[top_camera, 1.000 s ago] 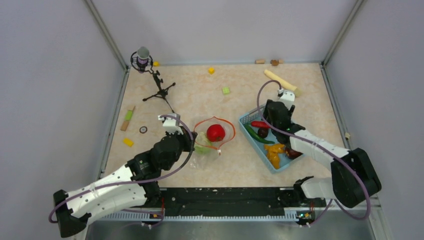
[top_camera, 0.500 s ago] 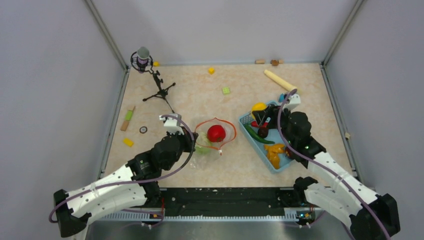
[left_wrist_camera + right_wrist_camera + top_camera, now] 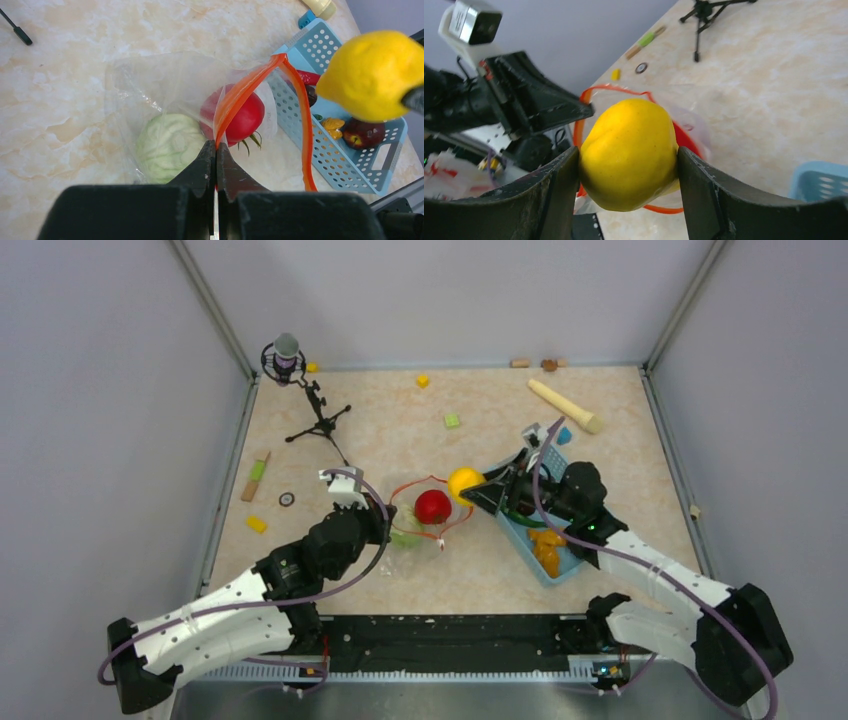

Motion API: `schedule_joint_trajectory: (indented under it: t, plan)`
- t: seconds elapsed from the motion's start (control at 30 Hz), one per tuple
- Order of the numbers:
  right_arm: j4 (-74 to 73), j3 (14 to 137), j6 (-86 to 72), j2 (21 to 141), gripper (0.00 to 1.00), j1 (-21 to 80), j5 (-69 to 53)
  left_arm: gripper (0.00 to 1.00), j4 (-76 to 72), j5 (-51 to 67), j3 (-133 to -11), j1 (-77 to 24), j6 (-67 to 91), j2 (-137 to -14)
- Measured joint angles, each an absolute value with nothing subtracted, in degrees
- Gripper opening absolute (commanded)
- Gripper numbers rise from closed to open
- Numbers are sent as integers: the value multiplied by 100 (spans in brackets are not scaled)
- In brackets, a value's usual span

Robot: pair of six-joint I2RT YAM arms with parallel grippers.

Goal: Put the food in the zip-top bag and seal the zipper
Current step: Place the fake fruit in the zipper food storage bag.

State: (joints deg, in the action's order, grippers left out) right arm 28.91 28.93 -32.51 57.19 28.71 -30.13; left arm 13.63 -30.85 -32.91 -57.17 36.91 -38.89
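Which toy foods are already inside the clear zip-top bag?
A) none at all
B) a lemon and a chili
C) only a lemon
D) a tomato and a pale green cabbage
D: the tomato and the green cabbage show through the zip-top bag's clear plastic, while the lemon sits clamped in the right gripper outside it.

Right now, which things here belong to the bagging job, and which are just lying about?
Job: zip-top bag, its zipper pinched by the left pincer; tomato and green piece inside; lemon in the right pincer; orange pieces in the basket.
Lying about: microphone stand, wooden stick, yellow cube, green cube.
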Motion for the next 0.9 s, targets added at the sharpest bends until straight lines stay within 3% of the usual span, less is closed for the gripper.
schedule_joint_trajectory:
  t: [0.27, 0.73, 0.9]
  plan:
    - [3170, 3310, -3074, 6460, 49, 4104, -3444, 0, 1363, -3085, -3291, -5717, 3691, -3889]
    - [2928, 3586, -3522, 7623, 53, 4615, -2670, 0, 1363, -3070, -3291, -5717, 3691, -3876]
    - [2497, 3791, -3618, 7808, 73, 4678, -2480, 0, 1363, -3068, -3291, -5717, 3691, -3874]
